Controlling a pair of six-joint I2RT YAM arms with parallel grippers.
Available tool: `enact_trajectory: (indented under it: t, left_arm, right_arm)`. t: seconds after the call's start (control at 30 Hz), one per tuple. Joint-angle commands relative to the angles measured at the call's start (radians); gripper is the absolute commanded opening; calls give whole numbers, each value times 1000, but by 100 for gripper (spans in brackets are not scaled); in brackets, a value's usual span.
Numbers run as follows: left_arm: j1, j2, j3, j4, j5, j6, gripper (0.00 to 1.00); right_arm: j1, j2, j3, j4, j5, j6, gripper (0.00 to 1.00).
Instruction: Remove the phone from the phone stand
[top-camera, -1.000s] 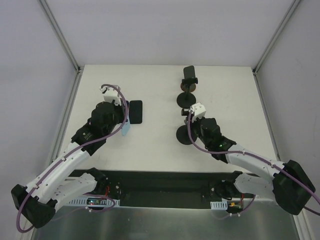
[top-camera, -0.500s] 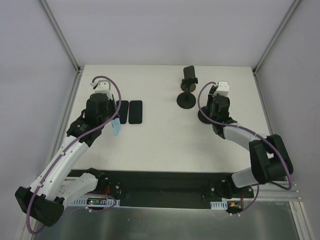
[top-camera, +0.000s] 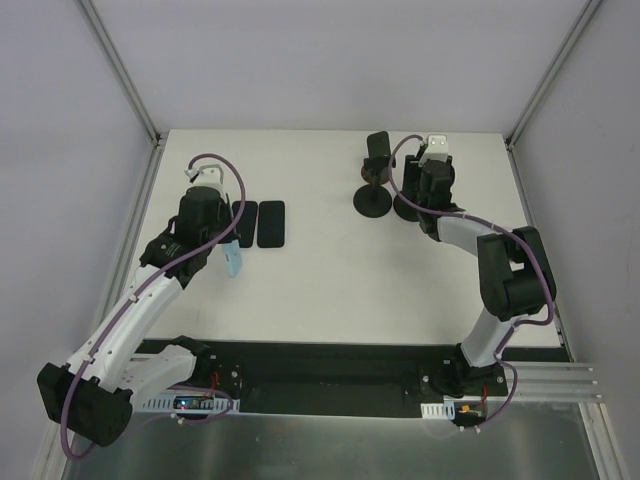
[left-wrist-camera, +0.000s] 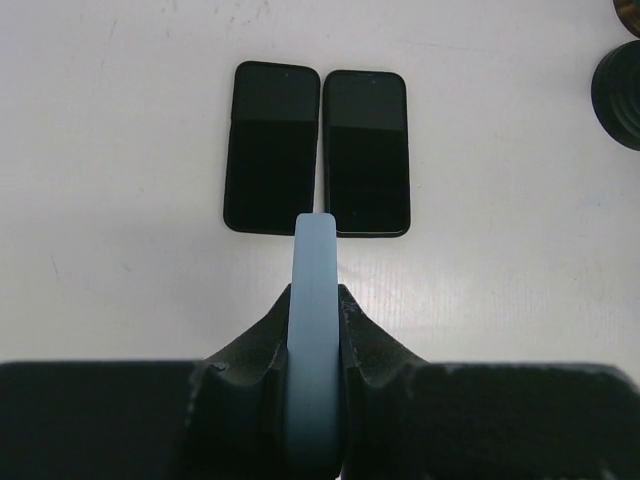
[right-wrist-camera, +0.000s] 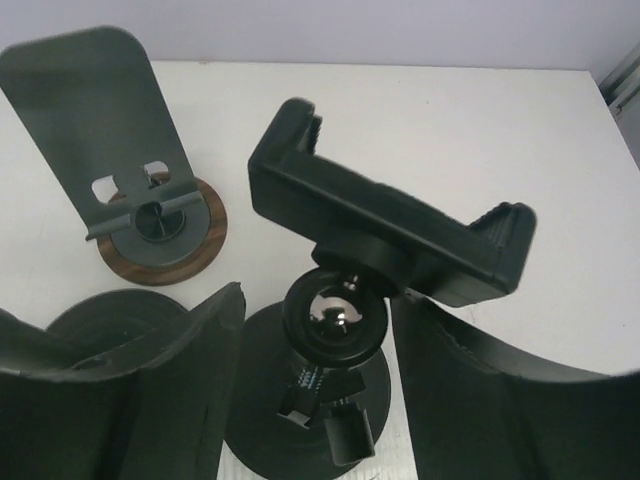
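A grey plate-type phone stand (right-wrist-camera: 85, 110) on a wooden base (right-wrist-camera: 200, 250) shows from the front; it carries no phone. From above it is a dark upright shape (top-camera: 378, 150). My right gripper (right-wrist-camera: 318, 300) straddles an empty black clamp stand (right-wrist-camera: 390, 235), fingers on either side of its stem. My left gripper (left-wrist-camera: 315, 300) is shut on a thin light-blue slab (left-wrist-camera: 315, 280), seen edge-on, and also shows in the top view (top-camera: 230, 255). Two black phones (left-wrist-camera: 272, 147) (left-wrist-camera: 366, 152) lie flat side by side just beyond it.
Another black round stand base (top-camera: 373, 200) sits just left of the clamp stand. The stands crowd the table's far right part. The table's far edge and metal frame posts (top-camera: 530, 110) are close behind them.
My right arm swung from the table's middle to the far right, and the clamp stand moved with it. My left arm drew back left, uncovering the second flat phone, still holding the blue slab.
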Motion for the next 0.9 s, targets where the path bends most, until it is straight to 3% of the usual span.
enact_trajectory:
  t: [0.0, 0.03, 0.13, 0.23, 0.5, 0.67, 0.87]
  left_arm:
    - [21, 6, 15, 49, 36, -56, 0]
    - [24, 6, 15, 50, 37, -60, 0]
    - [30, 12, 12, 49, 25, -80, 0]
    - [39, 17, 7, 49, 22, -111, 0]
    - [48, 23, 6, 49, 19, -152, 0]
    - [50, 17, 7, 49, -7, -180, 0]
    - [50, -5, -2, 49, -62, -290, 0]
  right_arm:
    - [3, -84, 21, -69, -17, -51, 68]
    - [8, -109, 17, -92, -1, -58, 78]
    - [25, -221, 6, -192, 38, -88, 91]
    - [69, -336, -2, -276, 58, -148, 96]
    - [327, -497, 10, -394, -14, -243, 98]
    - [520, -494, -8, -355, -181, -217, 100]
    - [735, -407, -3, -249, -256, -209, 100]
